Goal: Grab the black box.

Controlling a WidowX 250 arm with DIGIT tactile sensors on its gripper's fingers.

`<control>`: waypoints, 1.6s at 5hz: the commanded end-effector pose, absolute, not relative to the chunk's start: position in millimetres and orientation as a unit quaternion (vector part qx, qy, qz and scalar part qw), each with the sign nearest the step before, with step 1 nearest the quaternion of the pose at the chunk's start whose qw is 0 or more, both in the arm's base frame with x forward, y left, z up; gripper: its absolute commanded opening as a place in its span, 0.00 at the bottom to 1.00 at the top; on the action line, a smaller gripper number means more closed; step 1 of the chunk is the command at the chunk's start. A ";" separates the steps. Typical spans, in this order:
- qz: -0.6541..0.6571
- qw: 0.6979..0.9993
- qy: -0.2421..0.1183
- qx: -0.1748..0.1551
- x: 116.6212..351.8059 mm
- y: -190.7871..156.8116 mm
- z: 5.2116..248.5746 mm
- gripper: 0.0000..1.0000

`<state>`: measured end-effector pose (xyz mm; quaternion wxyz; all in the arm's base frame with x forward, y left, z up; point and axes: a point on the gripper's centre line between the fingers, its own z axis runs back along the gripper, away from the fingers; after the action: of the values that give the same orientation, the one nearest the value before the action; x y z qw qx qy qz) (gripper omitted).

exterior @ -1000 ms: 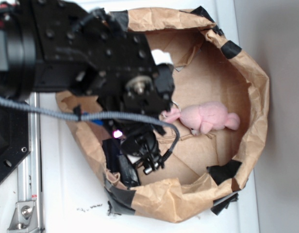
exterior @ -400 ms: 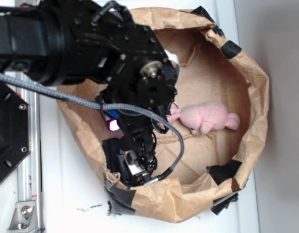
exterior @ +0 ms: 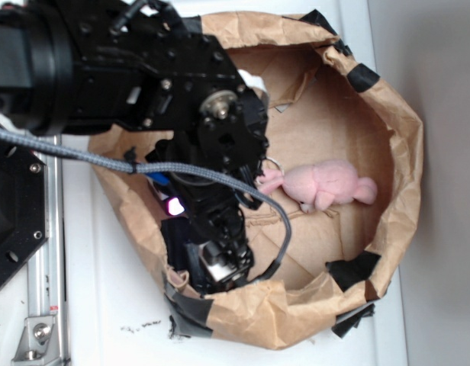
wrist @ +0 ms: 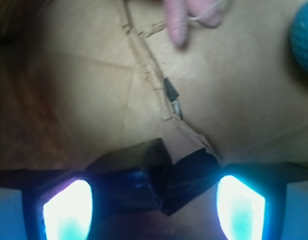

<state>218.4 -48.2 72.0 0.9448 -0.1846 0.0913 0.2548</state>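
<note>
From the exterior view I see a white table [exterior: 105,305] carrying a crumpled brown paper nest [exterior: 407,137], its raised rim patched with black tape [exterior: 362,76]. The nest fills most of the table's middle and reaches toward its right edge, where a plain grey wall [exterior: 449,183] begins. Along the left edge runs a metal rail [exterior: 44,252] with a black hexagonal plate [exterior: 14,221] beside it.

A pink plush toy [exterior: 326,184] lies on the nest floor, toward the right. My arm covers the nest's left half, and the gripper [exterior: 220,263] points down at the near-left inner wall of the nest.

On the wrist camera I see the black box [wrist: 149,182] low in the picture, lying between the two glowing fingertips [wrist: 66,210], against the brown paper floor where a torn seam runs up from it. The jaws stand wide, one on each side of the box with no clear gap on either side; I cannot tell whether either pad touches it. The plush's pink limbs show at the top of that view, and a blue ball [wrist: 304,42] sits at its upper right edge.
</note>
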 end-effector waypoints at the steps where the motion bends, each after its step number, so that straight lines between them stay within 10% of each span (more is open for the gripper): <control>1: 0.470 0.846 0.160 -0.193 210.6 -70.9 75.7 1.00; 4: 0.459 0.841 0.216 -0.189 193.8 -96.2 33.7 1.00; 6: 0.467 0.854 0.182 -0.136 196.2 -94.8 28.5 0.00; 8: 0.258 0.966 -0.001 -0.019 219.3 -52.3 94.6 0.00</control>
<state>221.0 -50.3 85.6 0.9643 -0.0074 0.0266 0.2634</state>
